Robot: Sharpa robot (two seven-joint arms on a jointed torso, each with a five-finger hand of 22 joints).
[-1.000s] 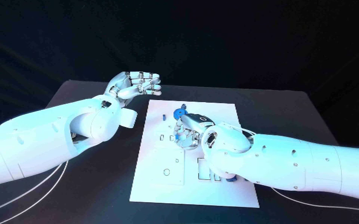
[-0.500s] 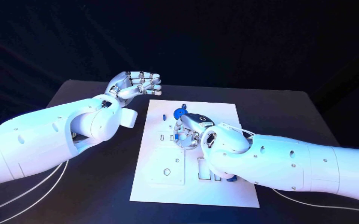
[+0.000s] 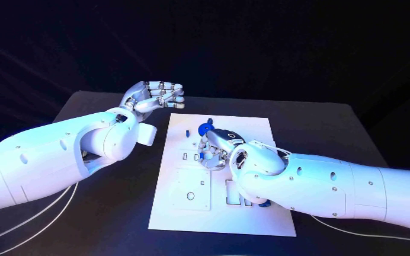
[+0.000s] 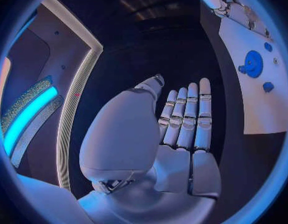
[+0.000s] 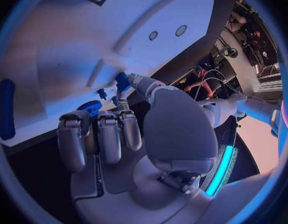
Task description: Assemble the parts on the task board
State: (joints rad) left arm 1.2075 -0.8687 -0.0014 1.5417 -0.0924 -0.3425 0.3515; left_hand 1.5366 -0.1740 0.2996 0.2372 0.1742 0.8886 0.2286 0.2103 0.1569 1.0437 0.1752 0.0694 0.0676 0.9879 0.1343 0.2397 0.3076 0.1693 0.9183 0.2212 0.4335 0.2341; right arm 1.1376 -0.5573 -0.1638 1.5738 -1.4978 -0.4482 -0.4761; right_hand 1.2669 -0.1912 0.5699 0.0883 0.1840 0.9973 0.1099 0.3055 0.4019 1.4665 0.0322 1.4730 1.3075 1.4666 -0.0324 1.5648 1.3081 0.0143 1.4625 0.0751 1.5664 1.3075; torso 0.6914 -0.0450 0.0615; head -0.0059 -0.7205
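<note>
The white task board (image 3: 183,208) lies in the middle of the table. A blue gear (image 3: 205,129) stands on its far part, with small blue parts (image 4: 267,86) close to it. My right hand (image 3: 215,148) is low over the board's middle, just in front of the gear. In the right wrist view its thumb and a fingertip pinch a small blue part (image 5: 122,81) against the board (image 5: 69,40), while the gear (image 5: 89,106) sits behind the other fingers. My left hand (image 3: 154,97) hovers off the board's far left corner, fingers (image 4: 184,119) half curled, holding nothing.
Another blue piece (image 3: 266,204) peeks out under my right forearm near the board's right edge. A long blue piece (image 5: 6,109) lies on the board further out. Slots and holes (image 3: 189,196) mark the board's near half. Black table surrounds the board.
</note>
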